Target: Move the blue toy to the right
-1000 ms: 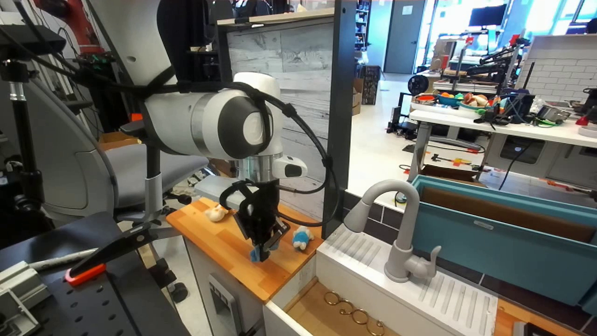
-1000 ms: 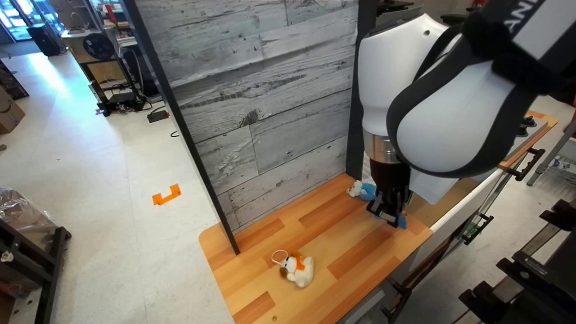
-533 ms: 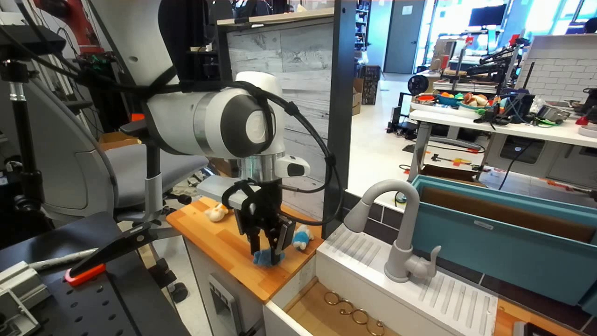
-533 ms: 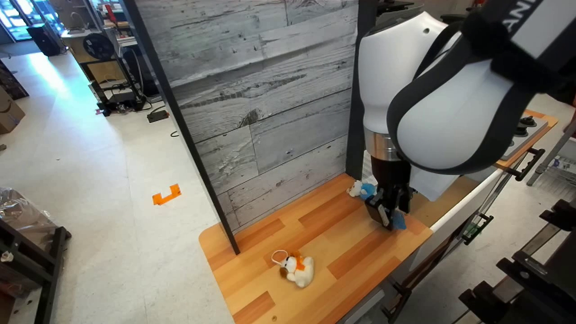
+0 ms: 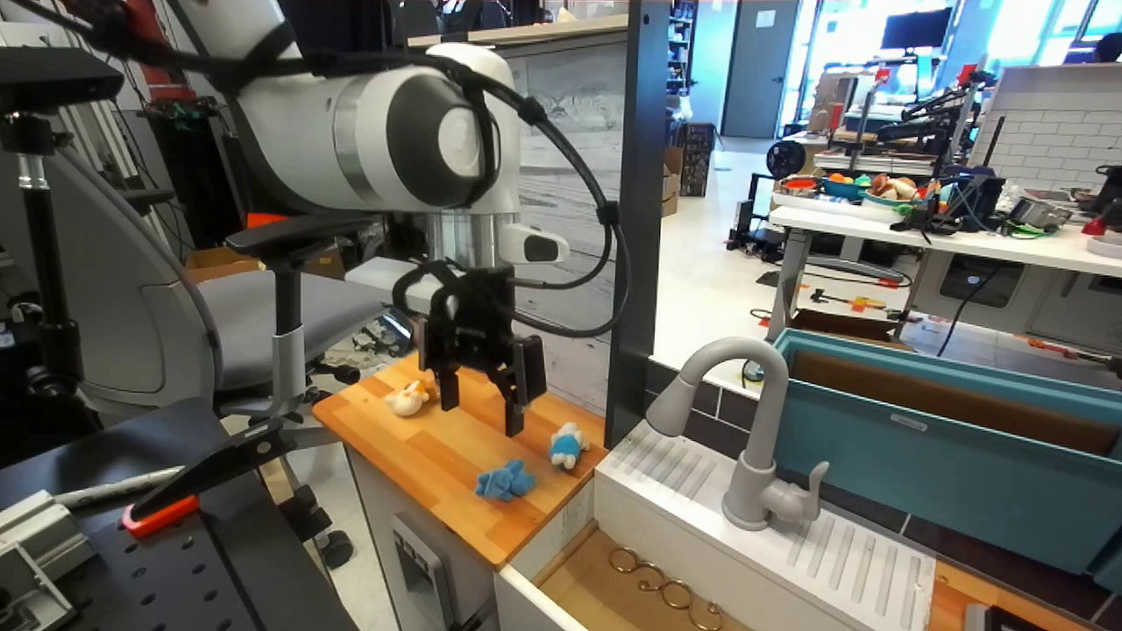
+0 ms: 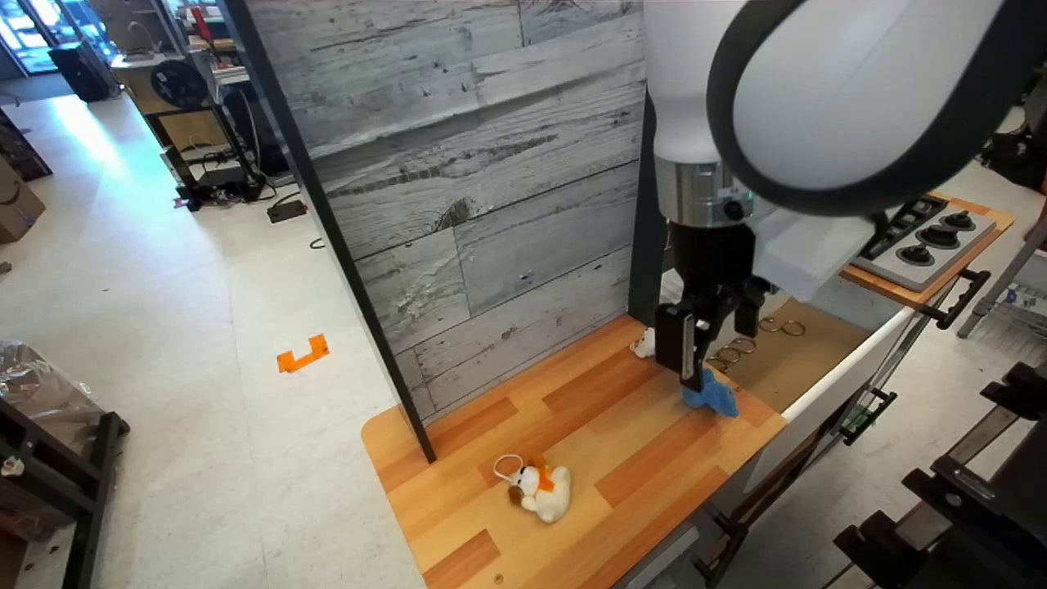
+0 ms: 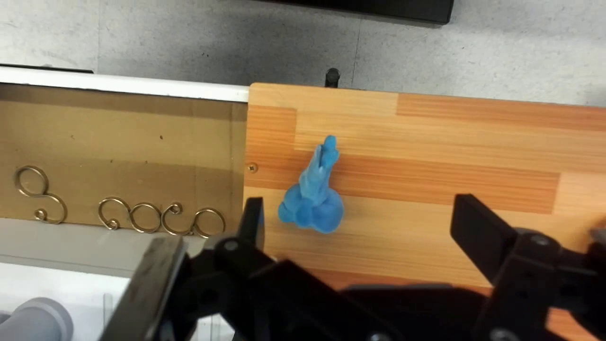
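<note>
My gripper (image 5: pixel 481 414) points down, its jaws standing wide apart, under my vertical wrist (image 5: pixel 465 241). Below the jaws, apart from the fingertips (image 7: pixel 478 232), the blue toy (image 7: pixel 315 208) lies on the wooden counter (image 5: pixel 421 447). Farther from them lies the cream toy (image 6: pixel 552 495), and my arm (image 5: pixel 368 131) stretches above.

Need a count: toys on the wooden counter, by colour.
Blue toy: 1
White toy with a blue middle: 1
Cream toy with an orange patch: 1
Total: 3
</note>
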You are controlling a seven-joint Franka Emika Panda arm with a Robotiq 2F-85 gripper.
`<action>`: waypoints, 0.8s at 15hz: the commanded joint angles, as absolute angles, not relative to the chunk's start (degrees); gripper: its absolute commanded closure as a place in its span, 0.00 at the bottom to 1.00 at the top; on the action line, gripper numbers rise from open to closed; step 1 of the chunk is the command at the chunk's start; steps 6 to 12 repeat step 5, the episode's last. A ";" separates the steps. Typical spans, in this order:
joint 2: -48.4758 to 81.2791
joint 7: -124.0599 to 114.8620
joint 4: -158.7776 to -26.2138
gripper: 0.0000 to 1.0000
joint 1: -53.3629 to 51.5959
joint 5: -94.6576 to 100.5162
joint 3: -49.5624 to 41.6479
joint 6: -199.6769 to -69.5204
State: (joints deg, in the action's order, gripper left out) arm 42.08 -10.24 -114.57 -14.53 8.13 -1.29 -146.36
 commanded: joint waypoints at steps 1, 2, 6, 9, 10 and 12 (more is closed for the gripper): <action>33.26 -10.37 -119.76 0.00 -12.99 5.85 0.38 -140.03; 31.82 -12.28 -120.20 0.00 -14.26 7.18 -1.00 -137.75; 33.55 -11.74 -118.39 0.00 -13.44 7.77 -0.23 -138.58; 33.55 -11.74 -118.39 0.00 -13.44 7.77 -0.23 -138.58; 33.55 -11.74 -118.39 0.00 -13.44 7.77 -0.23 -138.58; 33.55 -11.74 -118.39 0.00 -13.44 7.77 -0.23 -138.58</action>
